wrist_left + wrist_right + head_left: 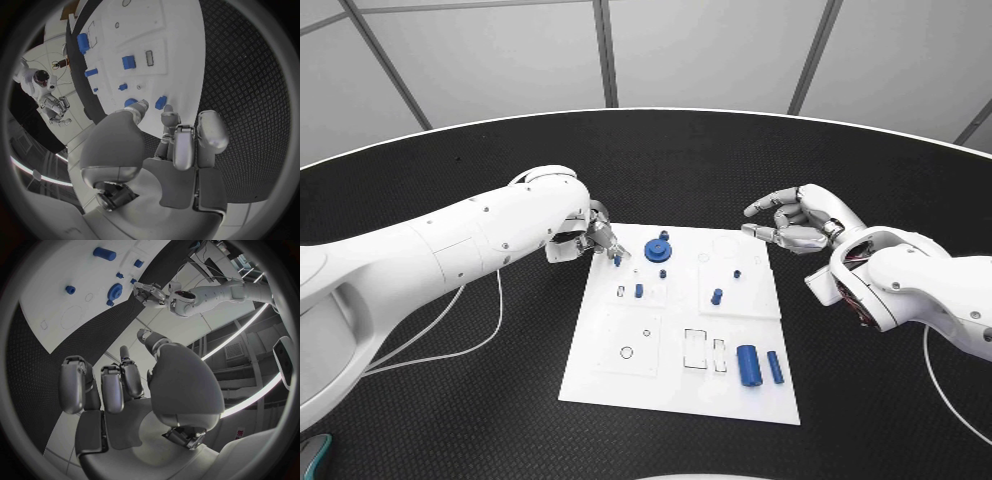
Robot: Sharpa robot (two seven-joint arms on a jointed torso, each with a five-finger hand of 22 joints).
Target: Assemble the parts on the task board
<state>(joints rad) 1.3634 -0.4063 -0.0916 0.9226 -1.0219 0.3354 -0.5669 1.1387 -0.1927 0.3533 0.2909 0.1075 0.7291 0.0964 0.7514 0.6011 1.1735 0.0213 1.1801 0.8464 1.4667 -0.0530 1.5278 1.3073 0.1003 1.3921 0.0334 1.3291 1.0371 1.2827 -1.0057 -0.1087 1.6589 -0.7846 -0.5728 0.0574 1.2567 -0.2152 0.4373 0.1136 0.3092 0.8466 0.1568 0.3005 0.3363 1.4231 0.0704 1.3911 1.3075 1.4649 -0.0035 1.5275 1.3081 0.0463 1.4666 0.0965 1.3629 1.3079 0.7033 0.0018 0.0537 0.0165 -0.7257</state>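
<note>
Fingertips (609, 250) of left robot hand (589, 236) hide small part.

task board (678, 375) sits mid surface (444, 410) | left hand (593, 238) parked at its far-left corner | right hand (793, 222) held off its far-right corner | parts (759, 364) laid on it

The head view looks steeply down from above onto the black table (733, 150), taking in the whole white task board (682, 330) from some way off, an arm entering from each side. The left wrist view sits behind the left hand (162, 145), close over the board's corner, facing along it. The right wrist view sits behind the right hand (125, 390), farther from the board, facing across it toward the left hand. All three share the board's far end and its round blue part (658, 250)
</note>
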